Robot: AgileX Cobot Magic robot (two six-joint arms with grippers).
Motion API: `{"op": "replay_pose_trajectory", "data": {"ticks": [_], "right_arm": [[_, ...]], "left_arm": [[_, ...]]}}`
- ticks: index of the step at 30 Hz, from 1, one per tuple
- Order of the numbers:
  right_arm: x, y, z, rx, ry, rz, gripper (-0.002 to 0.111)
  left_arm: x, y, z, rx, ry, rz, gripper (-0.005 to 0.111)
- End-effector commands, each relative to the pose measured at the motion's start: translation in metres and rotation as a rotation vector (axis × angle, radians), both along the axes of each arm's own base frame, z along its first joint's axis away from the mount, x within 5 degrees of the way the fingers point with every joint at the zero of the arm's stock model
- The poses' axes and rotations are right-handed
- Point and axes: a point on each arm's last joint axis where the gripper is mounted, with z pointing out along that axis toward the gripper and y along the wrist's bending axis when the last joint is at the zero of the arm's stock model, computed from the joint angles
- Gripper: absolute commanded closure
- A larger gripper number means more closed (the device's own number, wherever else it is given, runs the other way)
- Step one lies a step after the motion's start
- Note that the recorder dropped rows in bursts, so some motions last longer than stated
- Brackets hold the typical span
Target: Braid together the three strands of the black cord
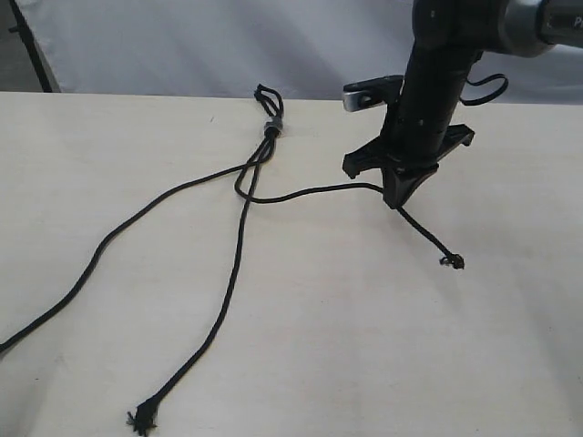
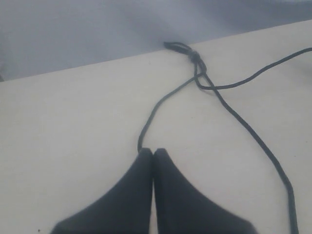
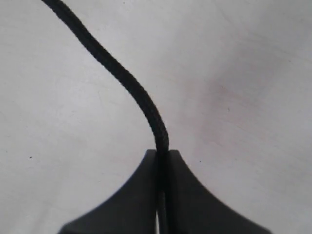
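Observation:
The black cord lies on the table with its small loop (image 1: 267,96) and grey band (image 1: 271,126) at the far edge. From there it splits into the three strands. The left strand (image 1: 118,228) runs off the picture's left edge. The middle strand (image 1: 232,273) ends in a frayed knot (image 1: 143,419) near the front. My right gripper (image 1: 398,204) points down and is shut on the right strand (image 1: 310,193), whose knotted end (image 1: 453,262) trails past it. The right wrist view shows that strand (image 3: 117,73) entering between the jaws of the right gripper (image 3: 162,153). My left gripper (image 2: 153,152) is shut, hovering; the left strand (image 2: 153,109) passes out of sight beneath its fingertips.
The pale table (image 1: 364,346) ends at a far edge just behind the loop (image 2: 178,47), with a grey backdrop (image 1: 182,45) beyond. The right arm's column (image 1: 433,82) rises over the table's right half.

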Motion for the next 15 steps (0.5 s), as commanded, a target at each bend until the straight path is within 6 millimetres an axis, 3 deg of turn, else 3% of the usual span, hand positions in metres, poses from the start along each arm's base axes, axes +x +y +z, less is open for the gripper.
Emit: {"op": "replay_pose_trajectory", "data": {"ticks": [1,5,10,15], "right_arm": [[0.000,-0.006,0.007,0.014,-0.009,-0.025,0.109],[0.008,-0.019,0.018,0.044,-0.085,-0.084,0.109],[0.019,-0.047,0.037,0.137,-0.162,-0.283,0.109],[0.020,-0.073,0.036,0.127,-0.105,-0.417,0.109]], "left_arm": [[0.000,0.000,0.000,-0.013,-0.011,0.003,0.106],[0.000,0.000,0.000,-0.013,-0.011,0.003,0.106],[0.000,0.000,0.000,-0.013,-0.011,0.003,0.106],[0.000,0.000,0.000,-0.013,-0.011,0.003,0.106]]}}
